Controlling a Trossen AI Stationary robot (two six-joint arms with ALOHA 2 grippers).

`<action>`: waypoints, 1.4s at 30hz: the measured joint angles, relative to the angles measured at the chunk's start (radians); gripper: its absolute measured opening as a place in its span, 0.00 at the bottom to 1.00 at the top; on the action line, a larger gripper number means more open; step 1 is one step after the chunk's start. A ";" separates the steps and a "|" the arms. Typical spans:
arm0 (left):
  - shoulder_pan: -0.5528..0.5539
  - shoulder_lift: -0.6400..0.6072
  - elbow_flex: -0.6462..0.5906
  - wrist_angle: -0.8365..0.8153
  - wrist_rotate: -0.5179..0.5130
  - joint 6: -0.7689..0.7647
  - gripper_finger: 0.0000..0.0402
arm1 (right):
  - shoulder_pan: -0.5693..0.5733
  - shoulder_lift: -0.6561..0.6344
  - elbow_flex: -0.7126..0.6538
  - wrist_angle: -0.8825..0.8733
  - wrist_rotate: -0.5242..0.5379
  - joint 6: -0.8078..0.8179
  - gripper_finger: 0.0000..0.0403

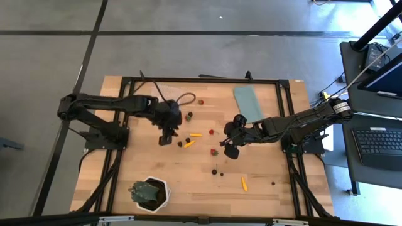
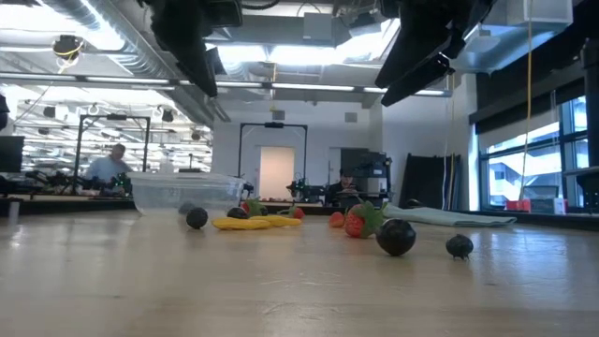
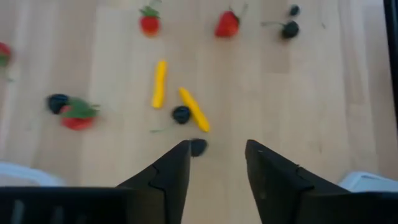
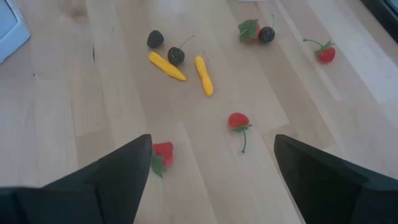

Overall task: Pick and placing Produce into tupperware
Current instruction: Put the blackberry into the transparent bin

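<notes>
Pale, smooth, matt wood is being shown by the table (image 1: 264, 182); clear, glossy plastic is being shown by the tupperware (image 2: 182, 191).

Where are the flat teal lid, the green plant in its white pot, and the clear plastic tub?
Flat teal lid (image 1: 247, 102), high view, its middle.
Green plant in white pot (image 1: 146, 192), high view, the leaves.
Clear plastic tub (image 2: 182, 191), low view, its front wall.

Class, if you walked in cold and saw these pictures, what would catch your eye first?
Probably the toy produce scattered across the middle of the wooden table. Two dark arms hang over it, the left hand and right hand both open and empty. A potted plant sits at the table's near edge.
</notes>
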 joint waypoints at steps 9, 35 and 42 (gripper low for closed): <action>-0.084 0.081 0.000 0.002 -0.005 -0.051 0.57 | 0.000 0.000 0.000 0.004 0.000 -0.002 0.84; -0.163 0.423 0.000 0.038 -0.196 0.237 0.51 | 0.000 0.000 0.000 0.015 0.000 0.005 0.84; -0.146 0.464 0.000 0.051 -0.217 0.274 0.49 | 0.000 0.000 0.000 0.015 0.000 0.009 0.84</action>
